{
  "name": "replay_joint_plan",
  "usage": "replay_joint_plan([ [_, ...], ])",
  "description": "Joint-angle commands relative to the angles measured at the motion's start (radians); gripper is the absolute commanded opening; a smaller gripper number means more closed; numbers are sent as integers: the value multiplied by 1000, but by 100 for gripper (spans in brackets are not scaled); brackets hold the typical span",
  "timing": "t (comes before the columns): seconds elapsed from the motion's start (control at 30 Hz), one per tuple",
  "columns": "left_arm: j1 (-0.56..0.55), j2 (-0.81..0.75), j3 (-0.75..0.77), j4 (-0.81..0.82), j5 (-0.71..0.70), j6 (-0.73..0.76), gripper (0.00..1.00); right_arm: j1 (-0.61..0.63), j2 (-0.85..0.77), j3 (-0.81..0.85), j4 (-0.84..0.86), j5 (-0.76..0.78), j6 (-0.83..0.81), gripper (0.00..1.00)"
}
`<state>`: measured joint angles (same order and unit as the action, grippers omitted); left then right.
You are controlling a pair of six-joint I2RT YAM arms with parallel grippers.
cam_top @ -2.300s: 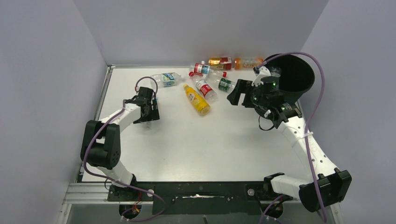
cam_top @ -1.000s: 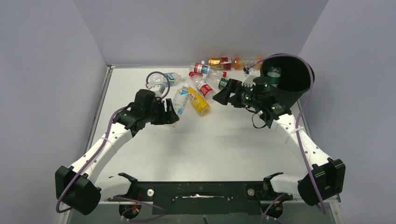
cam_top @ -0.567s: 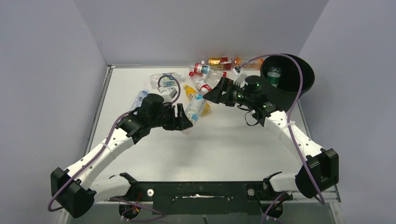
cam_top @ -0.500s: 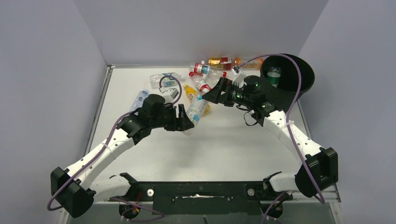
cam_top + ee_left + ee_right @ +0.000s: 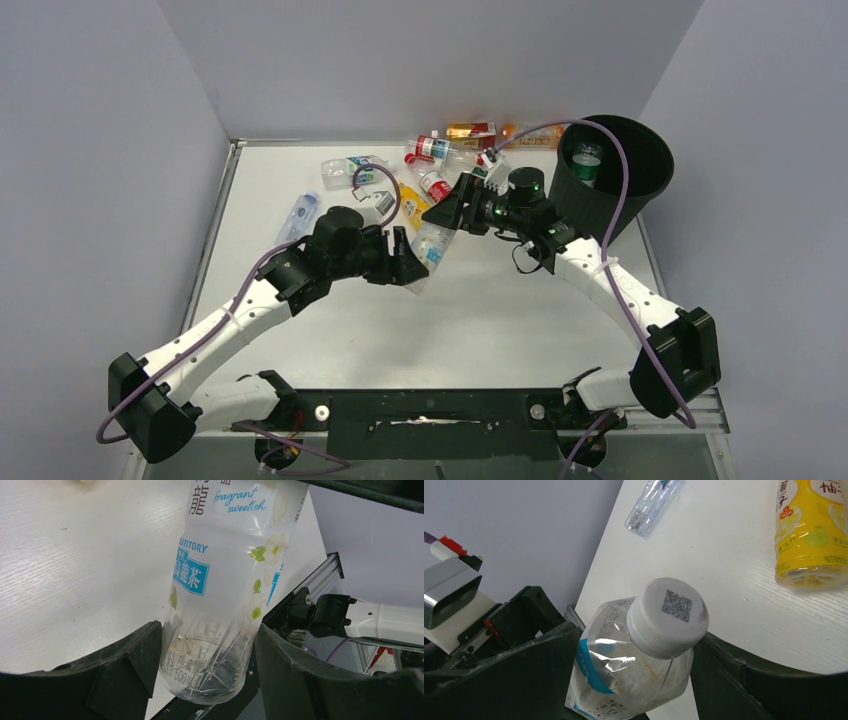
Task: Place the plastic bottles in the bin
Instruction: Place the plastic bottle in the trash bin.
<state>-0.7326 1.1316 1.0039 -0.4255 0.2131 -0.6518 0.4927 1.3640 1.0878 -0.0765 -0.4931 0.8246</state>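
A clear bottle with a blue label (image 5: 430,250) hangs above the table's middle, tilted. My left gripper (image 5: 408,268) is shut on its lower body; the left wrist view shows the bottle (image 5: 220,595) squeezed between my left gripper's (image 5: 207,672) fingers. My right gripper (image 5: 445,215) has a finger at each side of the bottle's shoulder just under the white cap (image 5: 667,615); in the right wrist view that gripper (image 5: 634,680) is still closing on it. The black bin (image 5: 640,150) stands at the back right with a green-labelled bottle (image 5: 587,160) inside.
Several bottles lie at the back of the table: a yellow one (image 5: 809,535), red-labelled ones (image 5: 432,148), orange ones (image 5: 472,130) and a clear one (image 5: 350,168). Another clear bottle (image 5: 300,215) lies near the left wall. Grey walls close in three sides.
My left arm picked up the blue-labelled bottle and carried it right toward the table's middle. My right arm swung left away from the bin and its jaws came round the bottle's cap end.
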Motion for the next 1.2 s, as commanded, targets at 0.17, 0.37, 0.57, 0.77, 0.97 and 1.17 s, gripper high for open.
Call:
replay_joint_plan([
  [0.17, -15, 14, 6, 81, -28, -10, 58, 7, -22, -9, 61, -11, -2, 64],
  [0.37, -14, 12, 24, 32, -51, -1, 73, -1, -22, 43, -14, 26, -58, 60],
  [0.57, -14, -26, 39, -29, -81, 19, 87, -71, -25, 109, -112, 40, -133, 60],
  [0.77, -14, -75, 24, -68, -108, 19, 87, -212, -33, 199, -226, 37, -221, 59],
  [0.97, -13, -91, -5, -83, -116, 21, 87, -371, -2, 437, -354, 95, -309, 60],
  [1.17, -13, -87, -16, -85, -118, 27, 88, -532, 45, 599, -390, 123, -331, 60],
])
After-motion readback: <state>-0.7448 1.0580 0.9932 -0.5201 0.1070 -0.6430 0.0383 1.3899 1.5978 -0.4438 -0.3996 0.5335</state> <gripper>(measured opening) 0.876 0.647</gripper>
